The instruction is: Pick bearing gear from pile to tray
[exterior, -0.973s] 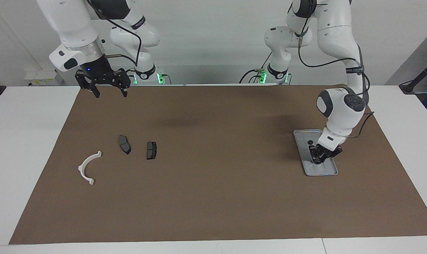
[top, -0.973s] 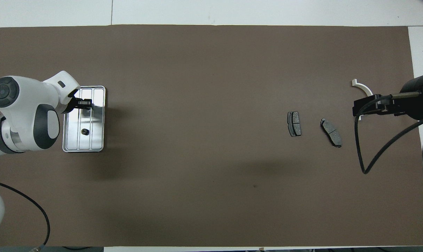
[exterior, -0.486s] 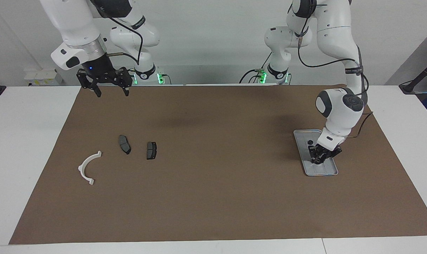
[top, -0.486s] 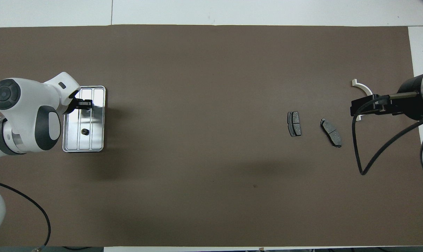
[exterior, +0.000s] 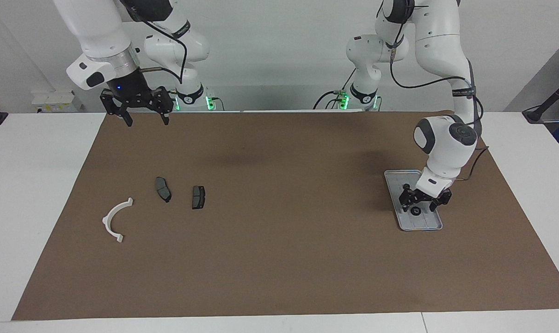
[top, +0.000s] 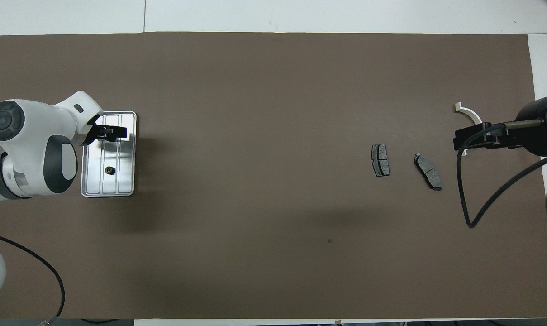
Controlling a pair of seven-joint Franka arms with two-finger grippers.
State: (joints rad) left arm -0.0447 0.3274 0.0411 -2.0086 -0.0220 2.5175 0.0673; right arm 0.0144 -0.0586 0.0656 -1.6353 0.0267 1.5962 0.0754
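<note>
The silver tray (exterior: 431,225) lies at the left arm's end of the brown mat. My left gripper (exterior: 418,205) hangs just above it, open, and a small black bearing gear (exterior: 415,212) lies loose on the tray under the fingers. In the overhead view this gripper (top: 113,132) covers the tray's (top: 125,183) farther half, and a second gear (top: 110,170) rests nearer the robots. The pile at the right arm's end holds a white arc (exterior: 116,219) and two dark pads (exterior: 162,188) (exterior: 198,197). My right gripper (exterior: 147,121) waits raised and open, holding nothing.
The brown mat (exterior: 279,259) covers most of the white table. In the overhead view the right gripper (top: 470,137) overlaps the white arc (top: 465,110), with the two pads (top: 380,160) (top: 428,171) beside it. A black cable (top: 463,199) loops from the right arm.
The left gripper has opened and let the gear drop onto the tray, lifting slightly. The right gripper has drifted a little higher.
</note>
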